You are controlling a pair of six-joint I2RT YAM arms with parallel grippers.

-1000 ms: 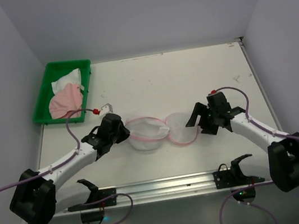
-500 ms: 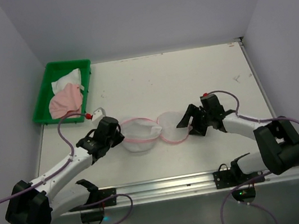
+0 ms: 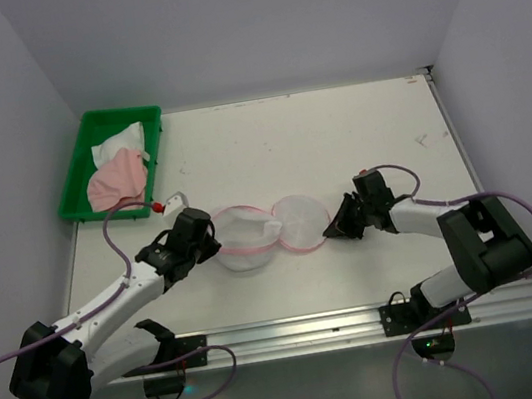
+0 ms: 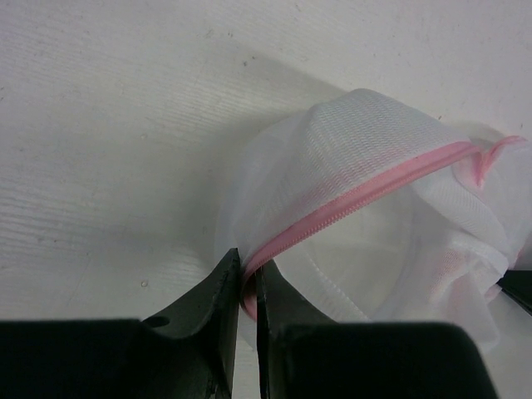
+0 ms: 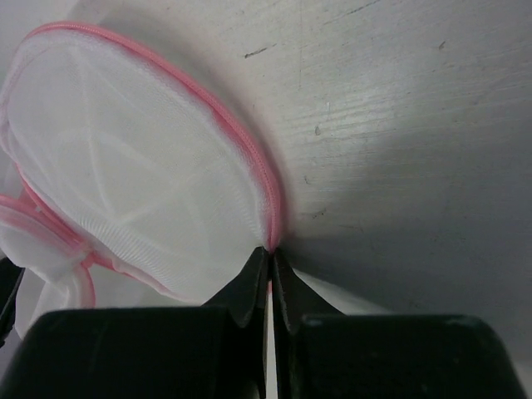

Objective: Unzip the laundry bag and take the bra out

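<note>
The unzipped laundry bag (image 3: pixel 244 241) is pinched at its rim by the left gripper (image 4: pixel 248 270) and right gripper (image 5: pixel 270 258), both closed; one must probably be freed next to reach inside.

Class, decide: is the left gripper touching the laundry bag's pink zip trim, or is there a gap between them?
Touching. The left wrist view shows the left gripper pinching the laundry bag at its pink zip trim, with no gap.

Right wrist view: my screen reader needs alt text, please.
The right gripper is pinched shut on the pink zip rim of the white mesh laundry bag, which lies on the pale table.
</note>
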